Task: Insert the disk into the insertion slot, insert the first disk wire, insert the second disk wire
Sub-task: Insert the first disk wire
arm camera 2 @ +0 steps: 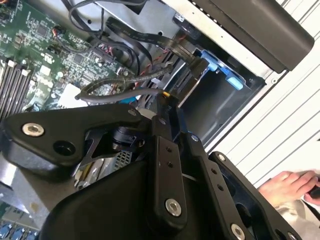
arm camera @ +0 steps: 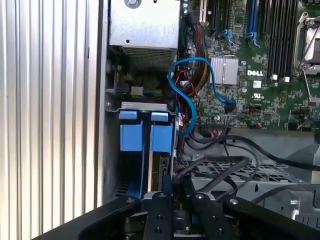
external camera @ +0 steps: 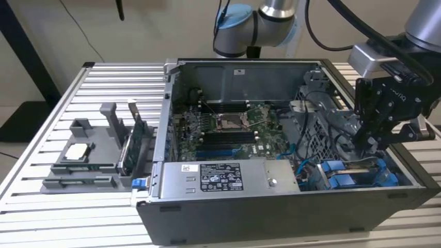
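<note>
A black metal computer case [external camera: 276,217] lies open on a slatted aluminium surface [external camera: 41,206], with its green motherboard [external camera: 234,132] exposed. The black two-fingered tool [external camera: 363,147] reaches down into the case corner at the exterior view's right. There the disk [external camera: 342,174], a silver drive in a bright blue plastic carrier, sits inside the grey insertion slot [arm camera: 142,106], just beside a second blue carrier [arm camera: 131,135]. In both wrist views the tool's tips [arm camera: 174,180] are drawn together at the disk's edge. A thin black wire [arm camera 2: 120,92] runs up to them, though I cannot tell whether it is pinched. A blue looped cable [arm camera: 186,95] hangs near the bay. A person's hand [arm camera 2: 292,185] rests outside the case on the surface.
</note>
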Controlling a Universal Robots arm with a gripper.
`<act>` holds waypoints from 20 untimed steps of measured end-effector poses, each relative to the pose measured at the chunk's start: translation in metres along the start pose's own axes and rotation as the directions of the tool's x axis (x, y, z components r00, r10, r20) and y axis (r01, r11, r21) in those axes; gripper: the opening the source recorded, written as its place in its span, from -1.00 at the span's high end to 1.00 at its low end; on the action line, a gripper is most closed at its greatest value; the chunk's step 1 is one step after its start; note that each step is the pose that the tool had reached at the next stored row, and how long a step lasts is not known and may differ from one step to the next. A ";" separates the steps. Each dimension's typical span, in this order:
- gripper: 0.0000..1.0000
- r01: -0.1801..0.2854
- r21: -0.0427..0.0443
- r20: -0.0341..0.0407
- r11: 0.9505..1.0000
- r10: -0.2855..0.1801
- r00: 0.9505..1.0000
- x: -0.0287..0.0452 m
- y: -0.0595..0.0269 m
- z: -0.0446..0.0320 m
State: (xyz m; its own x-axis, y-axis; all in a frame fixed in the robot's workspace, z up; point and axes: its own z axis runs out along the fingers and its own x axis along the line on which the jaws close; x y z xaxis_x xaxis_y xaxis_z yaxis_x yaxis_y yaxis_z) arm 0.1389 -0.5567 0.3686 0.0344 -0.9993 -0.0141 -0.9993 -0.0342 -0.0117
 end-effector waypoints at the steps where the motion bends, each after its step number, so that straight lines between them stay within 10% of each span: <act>1: 0.62 -0.003 0.000 -0.001 1.000 0.003 1.000 0.0000 -0.0008 0.0009; 20: 0.62 -0.066 0.001 -0.005 0.998 0.066 0.998 0.0027 -0.0149 0.0208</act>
State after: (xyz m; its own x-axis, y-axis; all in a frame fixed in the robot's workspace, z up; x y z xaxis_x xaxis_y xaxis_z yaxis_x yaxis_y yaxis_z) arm 0.1541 -0.5586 0.3479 -0.0319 -0.9994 -0.0104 -0.9994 0.0321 -0.0113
